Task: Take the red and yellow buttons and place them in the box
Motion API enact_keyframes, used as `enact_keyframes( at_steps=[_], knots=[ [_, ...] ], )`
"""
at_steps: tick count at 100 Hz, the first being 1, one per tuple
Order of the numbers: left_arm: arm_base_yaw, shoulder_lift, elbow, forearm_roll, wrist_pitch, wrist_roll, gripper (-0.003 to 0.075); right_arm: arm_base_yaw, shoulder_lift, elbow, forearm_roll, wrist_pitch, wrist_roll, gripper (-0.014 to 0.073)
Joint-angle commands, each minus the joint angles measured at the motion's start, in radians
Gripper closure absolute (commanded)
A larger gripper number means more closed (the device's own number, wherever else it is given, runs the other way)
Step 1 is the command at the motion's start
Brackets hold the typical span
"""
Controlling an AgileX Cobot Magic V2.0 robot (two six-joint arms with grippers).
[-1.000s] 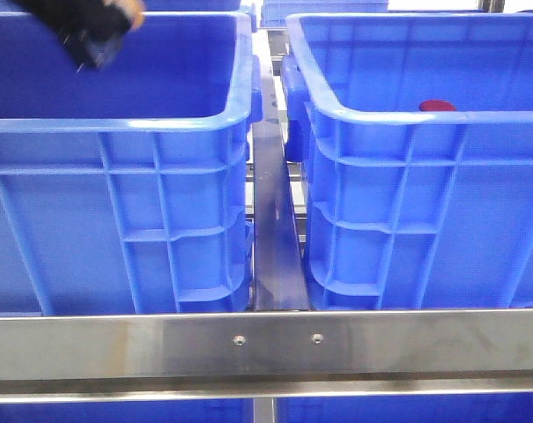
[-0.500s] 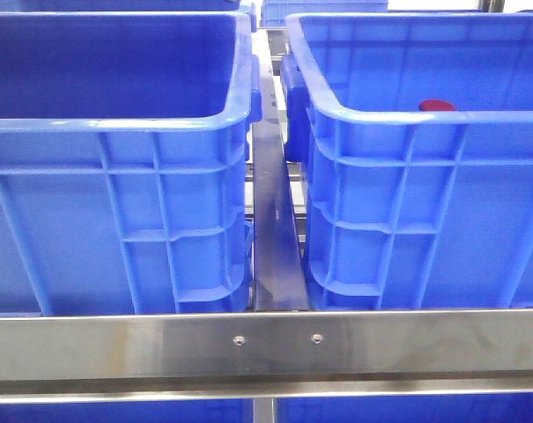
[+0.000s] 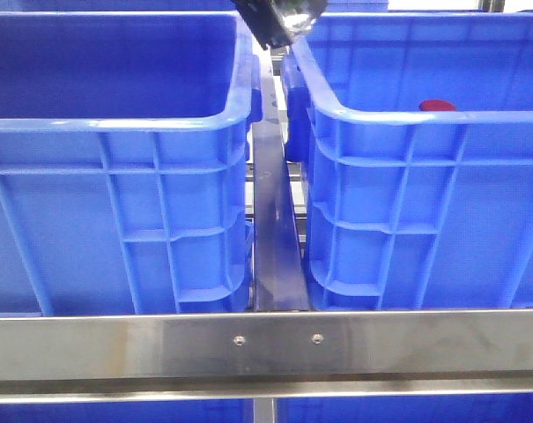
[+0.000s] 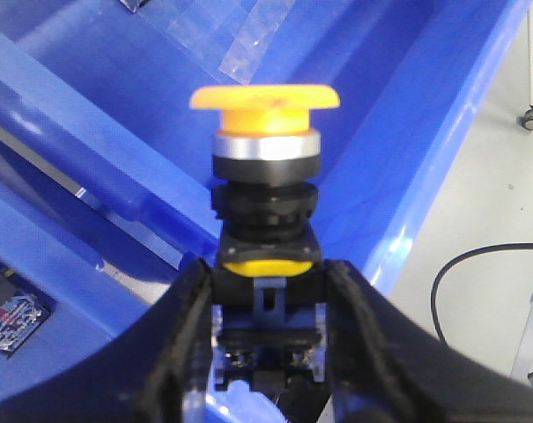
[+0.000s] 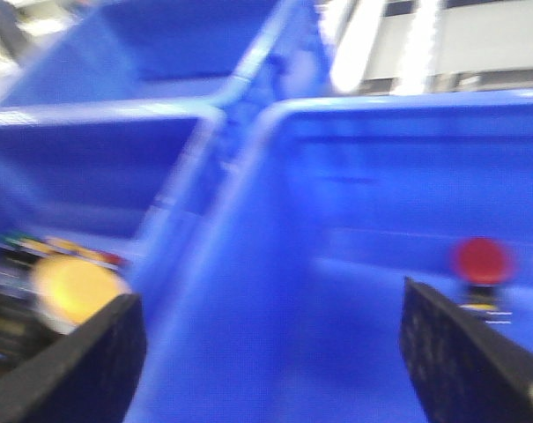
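My left gripper (image 4: 268,280) is shut on the black base of a yellow button (image 4: 266,99), its mushroom cap pointing away from the fingers. In the front view this gripper (image 3: 279,21) shows at the top edge, above the gap between the two blue crates. A red button (image 3: 437,106) lies inside the right crate (image 3: 407,115) and also shows, blurred, in the right wrist view (image 5: 483,261). My right gripper (image 5: 266,370) is open and empty over the right crate's inside (image 5: 363,291). It does not show in the front view.
The left crate (image 3: 116,124) stands beside the right one, with a dark metal rail (image 3: 275,229) between them. A steel crossbar (image 3: 266,345) runs along the front. The blurred yellow round thing (image 5: 72,289) in the right wrist view is the button in my left gripper. A black cable (image 4: 477,273) lies on the floor.
My left gripper was over the left crate's far left a second ago, left the front view, and now shows at the top centre between the crates. The red button has not moved.
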State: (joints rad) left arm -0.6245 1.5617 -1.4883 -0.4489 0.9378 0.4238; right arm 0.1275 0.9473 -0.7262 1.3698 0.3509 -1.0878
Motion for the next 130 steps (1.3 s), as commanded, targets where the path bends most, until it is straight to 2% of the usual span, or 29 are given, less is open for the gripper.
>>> enact_keyframes(
  at_steps=[1, 23, 37, 62, 78, 98, 109, 114, 119, 124, 130],
  knots=[
    [-0.008, -0.039, -0.029, -0.043, -0.041, 0.004, 0.0636, -0.006, -0.002, -0.066, 0.078, 0.093, 0.105, -0.0027],
    [-0.008, -0.039, -0.029, -0.049, -0.039, 0.004, 0.0636, -0.005, 0.108, -0.142, 0.154, 0.318, 0.257, -0.0027],
    [-0.008, -0.039, -0.029, -0.059, -0.039, 0.004, 0.0636, -0.005, 0.226, -0.182, 0.208, 0.419, 0.289, -0.0027],
    [-0.008, -0.039, -0.029, -0.063, -0.039, 0.004, 0.0636, -0.005, 0.402, -0.202, 0.357, 0.569, 0.271, -0.0019],
    [-0.008, -0.039, -0.029, -0.063, -0.039, 0.004, 0.0636, -0.005, 0.43, -0.202, 0.374, 0.604, 0.245, 0.0068],
    [-0.008, -0.039, -0.029, -0.063, -0.043, 0.004, 0.0635, -0.005, 0.43, -0.202, 0.372, 0.622, 0.24, 0.0286],
    [-0.008, -0.039, -0.029, -0.063, -0.043, 0.004, 0.0624, -0.005, 0.43, -0.202, 0.372, 0.623, 0.24, 0.0313],
    [-0.008, -0.039, -0.029, -0.063, -0.043, 0.004, 0.0588, -0.005, 0.43, -0.202, 0.372, 0.623, 0.24, 0.0313],
    [-0.008, -0.039, -0.029, -0.063, -0.043, 0.004, 0.0517, -0.005, 0.43, -0.202, 0.372, 0.623, 0.24, 0.0313],
    [-0.008, -0.039, -0.029, -0.063, -0.043, 0.004, 0.041, -0.005, 0.43, -0.202, 0.372, 0.623, 0.24, 0.0313],
    [-0.008, -0.039, -0.029, -0.063, -0.043, 0.006, 0.0244, -0.005, 0.43, -0.202, 0.372, 0.624, 0.24, 0.0313]
  ],
)
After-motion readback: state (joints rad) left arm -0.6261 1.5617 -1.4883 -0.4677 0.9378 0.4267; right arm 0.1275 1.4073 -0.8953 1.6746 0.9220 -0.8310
